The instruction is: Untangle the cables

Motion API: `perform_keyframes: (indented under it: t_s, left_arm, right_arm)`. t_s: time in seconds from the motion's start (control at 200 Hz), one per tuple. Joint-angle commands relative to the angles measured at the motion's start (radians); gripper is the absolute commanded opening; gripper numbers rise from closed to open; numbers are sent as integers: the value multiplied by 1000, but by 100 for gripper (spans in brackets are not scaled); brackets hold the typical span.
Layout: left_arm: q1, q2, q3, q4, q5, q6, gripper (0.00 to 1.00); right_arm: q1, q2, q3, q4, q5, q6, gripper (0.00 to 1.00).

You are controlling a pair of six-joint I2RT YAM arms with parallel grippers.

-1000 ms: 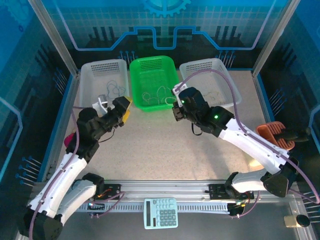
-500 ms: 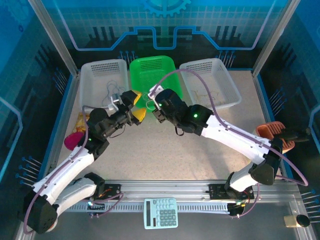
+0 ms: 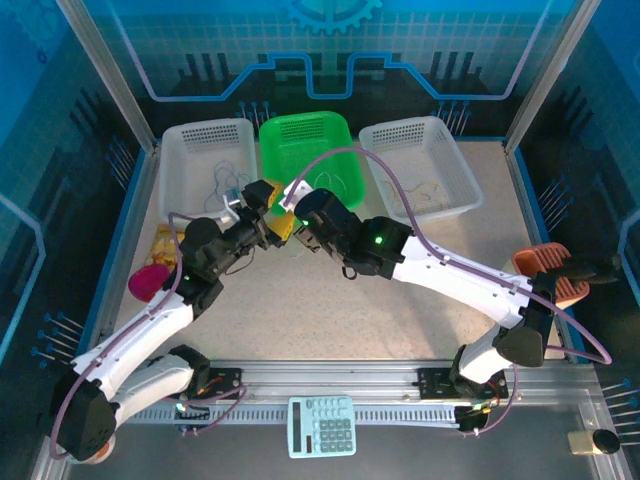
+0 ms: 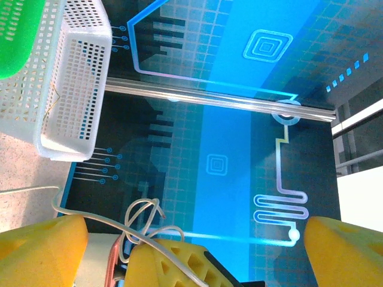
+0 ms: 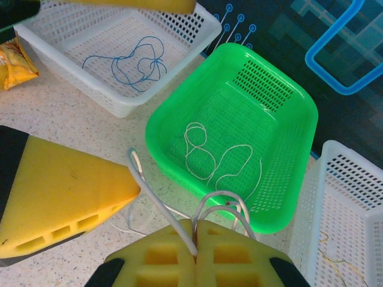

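R gripper (image 5: pixel 195 233) swung left since prev frame, I see it meet L gripper (image 3: pixel 266 210) | R: clamped on whitish cable (image 5: pixel 154 197) at tips | L: apart, cable loop between its fingers | loc: before green basket (image 5: pixel 281 84).

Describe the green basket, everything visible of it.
The green basket is bright plastic, rectangular with rounded corners, its walls and floor pierced with small slots. It sits upright on the speckled table between two white baskets. Inside lies one thin whitish cable, curled in loose loops. A second cable, pinched in the shut right gripper, arches in front of its near rim.
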Motion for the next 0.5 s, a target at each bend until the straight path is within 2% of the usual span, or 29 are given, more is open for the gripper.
perform_keyframes:
  t_s: [0.0,0.345,0.495]
  left_arm:
    - [-11,9,-23,57,-20,-12,92]
    - [-12,46,-30,125,-24,-18,48]
    - [-12,58,-21,127,-24,-16,23]
  right_arm:
    - [20,-16,-8,30,30,-15,0]
    - [37,-42,-43,43,28,1,0]
    - [38,-50,-54,45,25,9,0]
